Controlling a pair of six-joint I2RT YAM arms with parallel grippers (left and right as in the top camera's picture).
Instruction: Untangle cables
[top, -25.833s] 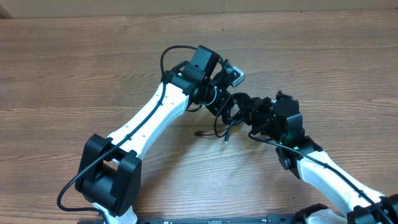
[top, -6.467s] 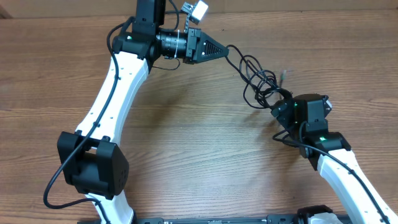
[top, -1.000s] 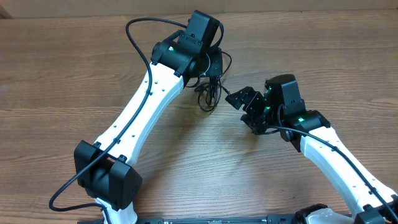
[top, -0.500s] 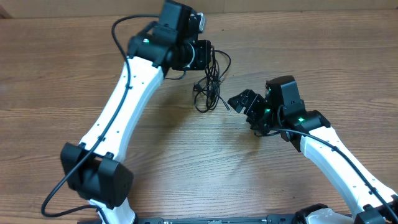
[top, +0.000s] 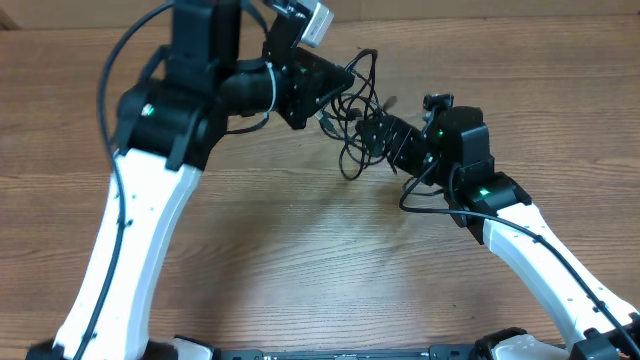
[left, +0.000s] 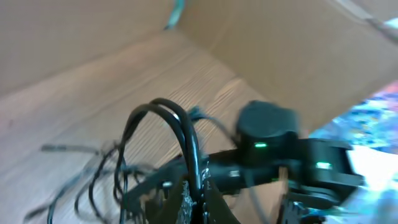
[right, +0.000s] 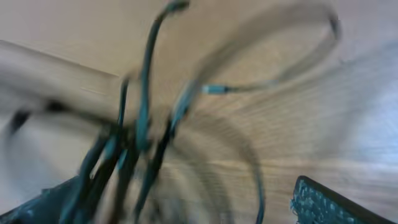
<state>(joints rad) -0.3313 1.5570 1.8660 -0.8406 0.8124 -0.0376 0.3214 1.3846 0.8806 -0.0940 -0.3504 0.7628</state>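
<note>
Overhead: the left jaws have hoisted the cables (top: 348, 140) off the bench (top: 300, 260) since half a second ago, and the right jaws slid in close, so a second grab looks near. Left wrist: jaws pinching a doubled loop. Right wrist, blurry: jaws spread, strands dangling between them, which overhead hides.

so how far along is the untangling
Nothing looks done yet: the thin black cables hang as one tangled bunch over the wooden table. In hand: the left end effector is shut on a loop of them, raised, and the right end effector is open right at the bunch. Left: pulling each cord free and laying them out separately.
</note>
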